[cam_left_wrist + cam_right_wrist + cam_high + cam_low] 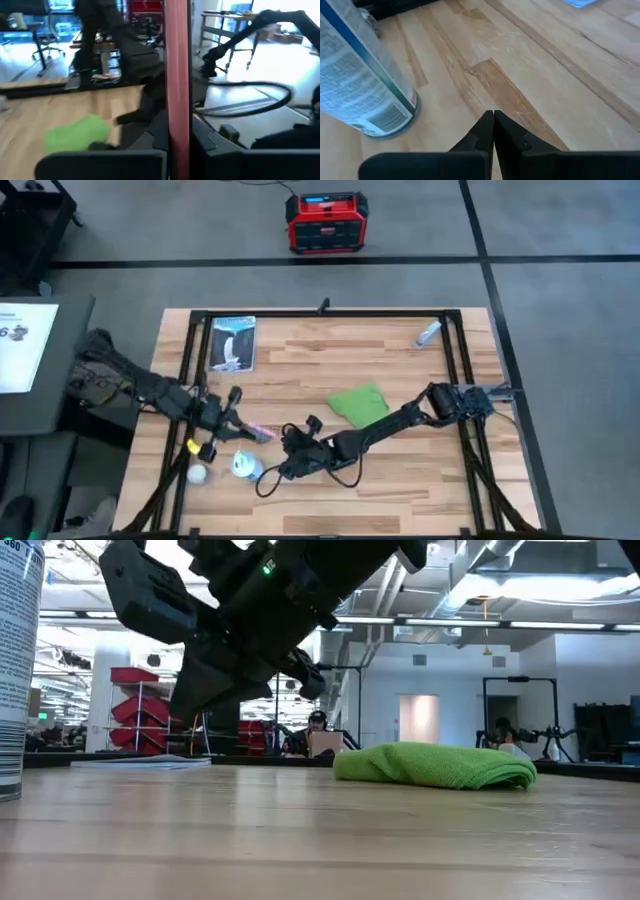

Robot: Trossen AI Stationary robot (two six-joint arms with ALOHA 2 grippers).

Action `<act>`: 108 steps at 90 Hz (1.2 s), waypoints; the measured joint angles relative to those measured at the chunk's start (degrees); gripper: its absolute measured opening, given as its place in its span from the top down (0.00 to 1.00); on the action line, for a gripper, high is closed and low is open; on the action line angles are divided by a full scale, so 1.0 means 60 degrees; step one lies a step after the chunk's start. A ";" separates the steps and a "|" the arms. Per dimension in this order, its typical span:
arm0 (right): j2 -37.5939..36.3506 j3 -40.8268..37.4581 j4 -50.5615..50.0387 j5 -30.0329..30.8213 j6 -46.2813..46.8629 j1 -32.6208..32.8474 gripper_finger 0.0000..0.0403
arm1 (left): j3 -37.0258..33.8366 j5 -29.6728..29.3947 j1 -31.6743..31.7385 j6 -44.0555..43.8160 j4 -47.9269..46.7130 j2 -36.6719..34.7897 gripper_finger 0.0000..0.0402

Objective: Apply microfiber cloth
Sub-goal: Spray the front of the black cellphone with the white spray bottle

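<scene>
Canister (362, 90) top cut off

A light wooden plank table (300, 350) with a black frame carries the things. The green microfiber cloth (359, 404) lies bunched right of the middle. At the far left lies a flat blue-and-white printed packet (232, 344). Near the far right corner lies a small pale tube-shaped thing (428, 333). At the near left stands a blue-and-white labelled canister (245, 466), and just left of it sits a small white ball-like thing (197, 474).
</scene>
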 joint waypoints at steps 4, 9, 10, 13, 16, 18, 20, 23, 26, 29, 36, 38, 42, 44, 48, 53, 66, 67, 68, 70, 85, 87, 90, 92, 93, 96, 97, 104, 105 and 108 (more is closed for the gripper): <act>0.0000 0.0000 0.0001 0.0018 0.0018 0.0044 1.00 | 0.0242 -0.0389 -0.0531 0.0183 0.0040 0.0261 0.99; 0.0000 0.0000 -0.0003 0.0153 0.0135 0.0110 1.00 | 0.0607 -0.0928 -0.1159 0.0380 0.0055 0.0588 0.99; 0.0000 0.0000 -0.0006 0.0193 0.0148 0.0119 1.00 | 0.0687 -0.1044 -0.1288 0.0415 0.0056 0.0658 0.99; 0.0000 0.0000 -0.0056 0.0304 0.0227 0.0174 1.00 | 0.0924 -0.1398 -0.1670 0.0525 0.0055 0.0866 0.99; 0.0000 0.0000 -0.0128 0.0366 0.0314 0.0204 1.00 | 0.1159 -0.1748 -0.2024 0.0612 0.0019 0.1075 0.99; 0.0000 0.0000 -0.0183 0.0407 0.0381 0.0236 1.00 | 0.1304 -0.1998 -0.2258 0.0673 0.0025 0.1225 0.99; 0.0000 0.0000 -0.0235 0.0458 0.0448 0.0252 1.00 | 0.1444 -0.2218 -0.2489 0.0725 0.0026 0.1386 0.99; 0.0000 0.0000 -0.0272 0.0474 0.0553 0.0308 1.00 | 0.1633 -0.2542 -0.2812 0.0790 0.0031 0.1635 0.99; 0.0000 0.0000 -0.0275 0.0477 0.0619 0.0358 1.00 | 0.1809 -0.2913 -0.3120 0.0835 0.0011 0.1902 0.99; 0.0000 0.0000 -0.0275 0.0480 0.0680 0.0404 1.00 | 0.1970 -0.3302 -0.3408 0.0843 -0.0012 0.2188 0.99; 0.0000 0.0000 -0.0287 0.0526 0.0852 0.0516 1.00 | 0.2296 -0.4159 -0.3971 0.0802 -0.0026 0.2819 0.99; 0.0000 0.0002 -0.0292 0.0544 0.0888 0.0556 1.00 | 0.2379 -0.4390 -0.4116 0.0748 -0.0022 0.3002 0.99; 0.0000 0.0000 -0.0305 0.0637 0.0976 0.0644 1.00 | 0.2532 -0.4813 -0.4375 0.0576 -0.0021 0.3342 0.99; 0.0000 0.0000 -0.0317 0.0707 0.1004 0.0703 1.00 | 0.2609 -0.5017 -0.4496 0.0467 -0.0017 0.3517 0.99; 0.0000 0.0000 -0.0320 0.0763 0.1017 0.0798 1.00 | 0.2754 -0.5373 -0.4718 0.0230 -0.0033 0.3836 0.99; 0.0000 0.0000 -0.0312 0.0789 0.1046 0.0920 1.00 | 0.2944 -0.5664 -0.4963 -0.0089 -0.0019 0.4212 0.99; 0.0000 0.0000 -0.0341 0.0946 0.1360 0.1211 1.00 | 0.3488 -0.6536 -0.5477 -0.0820 0.0165 0.5325 0.99; 0.0000 0.0001 -0.0352 0.0962 0.1371 0.1243 1.00 | 0.3529 -0.6632 -0.5511 -0.0859 0.0168 0.5412 0.99; 0.0000 0.0002 -0.0362 0.0970 0.1385 0.1264 1.00 | 0.3579 -0.6732 -0.5548 -0.0917 0.0168 0.5511 0.99; 0.0000 0.0001 -0.0387 0.0973 0.1419 0.1310 1.00 | 0.3674 -0.6932 -0.5615 -0.1014 0.0164 0.5703 0.99; 0.0000 0.0001 -0.0470 0.1114 0.1615 0.1707 1.00 | 0.4549 -0.8349 -0.6181 -0.1739 0.0207 0.7044 0.99; 0.0000 0.0002 -0.0468 0.1157 0.1669 0.1763 1.00 | 0.4687 -0.8543 -0.6264 -0.1837 0.0206 0.7228 0.99; 0.0000 0.0000 -0.0476 0.1226 0.1788 0.1847 1.00 | 0.4900 -0.8794 -0.6388 -0.1959 0.0220 0.7494 0.99; 0.0000 0.0000 -0.0485 0.1259 0.1855 0.1896 1.00 | 0.5044 -0.8958 -0.6470 -0.2008 0.0224 0.7674 0.99; 0.0000 0.0000 -0.0491 0.1270 0.1882 0.1919 1.00 | 0.5115 -0.9042 -0.6508 -0.2025 0.0223 0.7760 0.99; 0.0000 0.0002 -0.0497 0.1313 0.1933 0.1996 1.00 | 0.5337 -0.9301 -0.6621 -0.2065 0.0222 0.8028 0.99; 0.0000 0.0000 -0.0495 0.1319 0.1940 0.2016 1.00 | 0.5420 -0.9383 -0.6659 -0.2080 0.0222 0.8119 0.99; 0.0000 0.0000 -0.0501 0.1570 0.2109 0.2184 1.00 | 0.5912 -0.9534 -0.6902 -0.2097 0.0050 0.8671 0.99; 0.0000 0.0002 -0.0499 0.1592 0.2129 0.2194 1.00 | 0.5968 -0.9544 -0.6930 -0.2129 0.0000 0.8725 0.99; 0.0000 0.0000 -0.0478 0.1687 0.2172 0.2253 1.00 | 0.6125 -0.9629 -0.6983 -0.2153 -0.0121 0.8906 0.99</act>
